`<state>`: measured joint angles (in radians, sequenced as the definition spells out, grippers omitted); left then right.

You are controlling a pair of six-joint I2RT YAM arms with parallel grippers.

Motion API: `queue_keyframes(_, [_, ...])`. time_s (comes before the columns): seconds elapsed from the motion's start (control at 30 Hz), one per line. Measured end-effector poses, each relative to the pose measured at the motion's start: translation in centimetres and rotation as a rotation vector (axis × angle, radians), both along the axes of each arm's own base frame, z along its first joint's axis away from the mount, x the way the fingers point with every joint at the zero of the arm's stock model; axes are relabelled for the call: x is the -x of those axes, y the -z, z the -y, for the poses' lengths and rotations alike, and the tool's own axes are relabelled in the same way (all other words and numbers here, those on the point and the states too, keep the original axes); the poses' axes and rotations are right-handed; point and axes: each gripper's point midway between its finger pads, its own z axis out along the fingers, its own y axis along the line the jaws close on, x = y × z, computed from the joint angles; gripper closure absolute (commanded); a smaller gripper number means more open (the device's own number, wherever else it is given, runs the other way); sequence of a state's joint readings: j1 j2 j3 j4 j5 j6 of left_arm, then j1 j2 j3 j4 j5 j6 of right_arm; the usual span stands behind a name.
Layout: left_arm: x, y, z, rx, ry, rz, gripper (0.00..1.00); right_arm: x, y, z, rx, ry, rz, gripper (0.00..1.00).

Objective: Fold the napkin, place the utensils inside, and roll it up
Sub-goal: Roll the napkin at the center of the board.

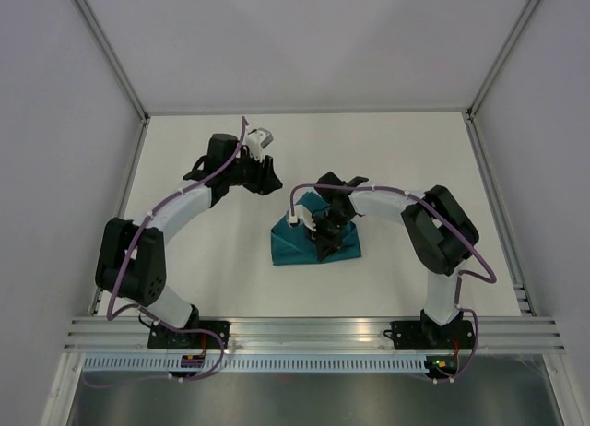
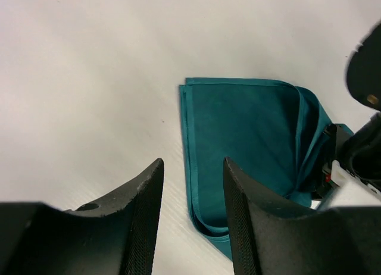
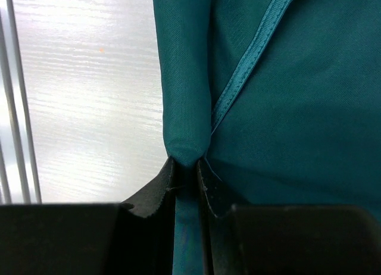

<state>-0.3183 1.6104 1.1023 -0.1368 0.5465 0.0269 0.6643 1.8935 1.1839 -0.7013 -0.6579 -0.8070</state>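
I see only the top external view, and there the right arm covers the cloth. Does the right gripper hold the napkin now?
Observer: Yes, the right wrist view shows the right gripper shut on a bunched fold of the napkin.
Operator: Does the left gripper hold something?
Observer: No, its wrist view shows the left gripper open and empty over the table, apart from the napkin.
Operator: Is the utensil visible anywhere?
Observer: Neither wrist view shows it.

Teal napkin (image 2: 244, 144), white table (image 2: 89, 78)
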Motion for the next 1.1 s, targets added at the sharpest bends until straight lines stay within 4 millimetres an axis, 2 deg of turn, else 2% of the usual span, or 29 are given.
queue_keyframes(0.2, [2.0, -0.9, -0.9, -0.033, -0.044, 0.141, 0.47, -0.4, 0.1, 0.1, 0.000, 0.027, -0.182, 0.97])
queue_keyframes(0.33, [3.8, -0.4, -0.5, -0.075, -0.014, 0.209, 0.46, -0.5, 0.2, 0.2, -0.002, 0.053, -0.292, 0.97])
queue_keyframes(0.7, [8.9, 4.2, 1.1, -0.269, 0.198, 0.347, 0.46, 0.0, 0.3, 1.0, 0.030, 0.106, -0.490, 0.97])
queue_keyframes(0.9, [12.9, 5.8, 3.4, -0.333, 0.404, 0.428, 0.43, 0.4, 0.3, 1.4, 0.050, 0.116, -0.525, 0.97])
queue_keyframes(1.1, [15.7, 6.1, 5.8, -0.353, 0.563, 0.508, 0.41, 0.4, 0.3, 1.4, 0.054, 0.120, -0.534, 0.97])
